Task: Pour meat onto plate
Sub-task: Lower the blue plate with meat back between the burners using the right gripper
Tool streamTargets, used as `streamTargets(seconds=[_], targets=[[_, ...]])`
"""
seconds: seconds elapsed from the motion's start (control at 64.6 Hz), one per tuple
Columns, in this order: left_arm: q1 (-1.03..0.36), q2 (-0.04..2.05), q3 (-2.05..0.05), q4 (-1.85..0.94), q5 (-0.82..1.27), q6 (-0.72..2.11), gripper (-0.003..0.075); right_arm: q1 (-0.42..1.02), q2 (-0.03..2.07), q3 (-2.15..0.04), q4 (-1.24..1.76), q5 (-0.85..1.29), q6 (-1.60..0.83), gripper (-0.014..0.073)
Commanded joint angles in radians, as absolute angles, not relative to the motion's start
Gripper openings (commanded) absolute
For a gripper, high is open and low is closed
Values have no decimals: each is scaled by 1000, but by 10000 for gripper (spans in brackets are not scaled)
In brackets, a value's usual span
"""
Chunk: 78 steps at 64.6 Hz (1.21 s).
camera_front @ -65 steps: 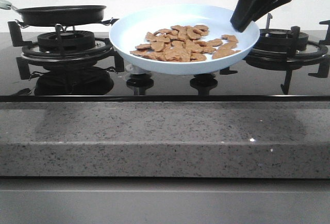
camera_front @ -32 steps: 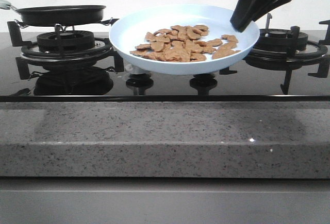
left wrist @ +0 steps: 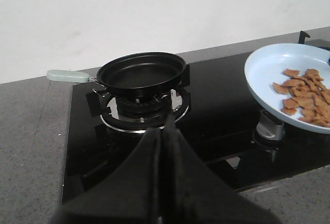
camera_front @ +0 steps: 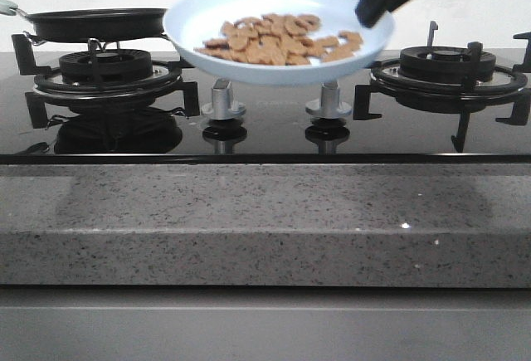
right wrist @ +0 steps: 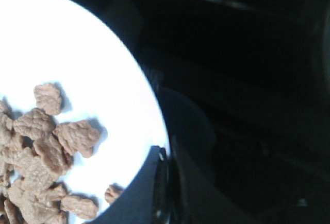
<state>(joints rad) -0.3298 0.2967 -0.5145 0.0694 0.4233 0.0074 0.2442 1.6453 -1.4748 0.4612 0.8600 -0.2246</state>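
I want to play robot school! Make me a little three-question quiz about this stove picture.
1. True or false: the meat lies on the plate.
2. Which end effector holds the plate: A) left, B) right?
3. Fill in: the black frying pan is ____ inside.

Key:
1. True.
2. B. The right end effector grips the plate's rim, with the plate up off the stove; the left end effector is shut on nothing.
3. Empty.
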Motion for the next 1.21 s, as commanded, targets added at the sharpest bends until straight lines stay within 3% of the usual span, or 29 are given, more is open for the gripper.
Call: streamTargets(seconds=[0.0,0.356,0.789,0.898,1.114,1.192], targets=[[-339,305,-540,64,337,0,-20,241,1659,-1597,511,833,-227,-61],[-339,305,-540,64,337,0,-20,222,1971,-1975,511,878,-224,-60],[-339,305,-540,64,340,0,-20,169,2056,-2022,504,942,-224,-55],[-339,305,-540,64,340,0,-20,169,2056,-2022,472,978,-224,8],[-339,305,-540,64,340,0,-20,167,2053,-2022,437,1004,-224,278],[-339,305,-540,64,340,0,-20,168,2045,-2026,437,1001,-224,295]])
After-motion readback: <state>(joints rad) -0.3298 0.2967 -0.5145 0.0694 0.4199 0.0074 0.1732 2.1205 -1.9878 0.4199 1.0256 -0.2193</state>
